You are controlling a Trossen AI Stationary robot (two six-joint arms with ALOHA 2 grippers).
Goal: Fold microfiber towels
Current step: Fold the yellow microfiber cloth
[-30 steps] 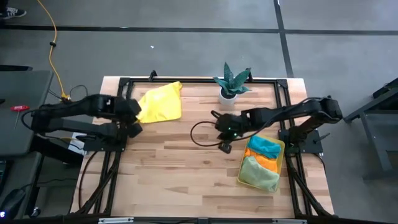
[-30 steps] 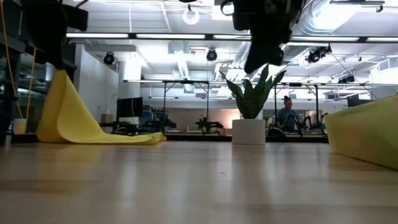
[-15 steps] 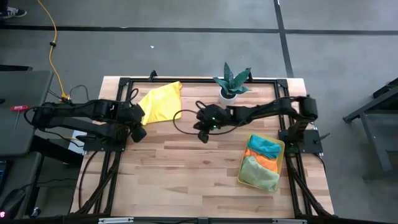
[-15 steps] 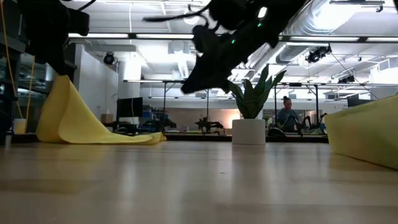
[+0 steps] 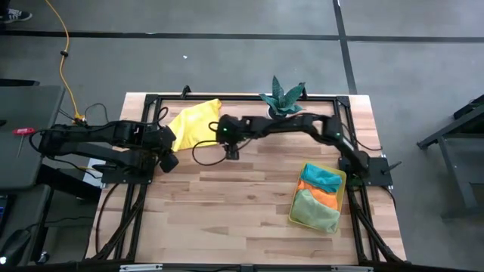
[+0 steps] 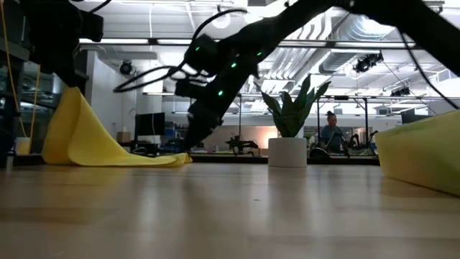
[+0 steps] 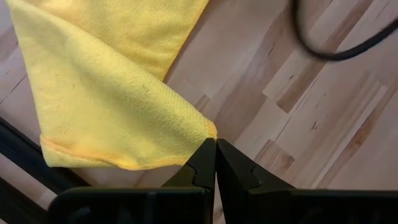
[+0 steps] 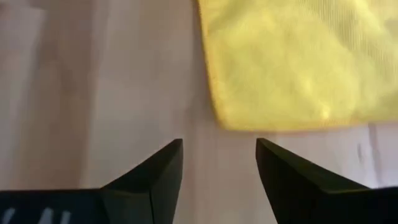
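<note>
Right gripper (image 8: 219, 163) has swung across to the yellow towel (image 5: 195, 125), apparently released; left gripper (image 7: 216, 144) clenched on its corner.

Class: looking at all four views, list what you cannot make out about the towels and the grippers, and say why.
- Yellow towel: its left corner, high view, is covered by the left gripper.
- Towels in the tray: their number and folds, stacked.
- Right gripper: its fingertips are lost in shadow in the high view.
</note>
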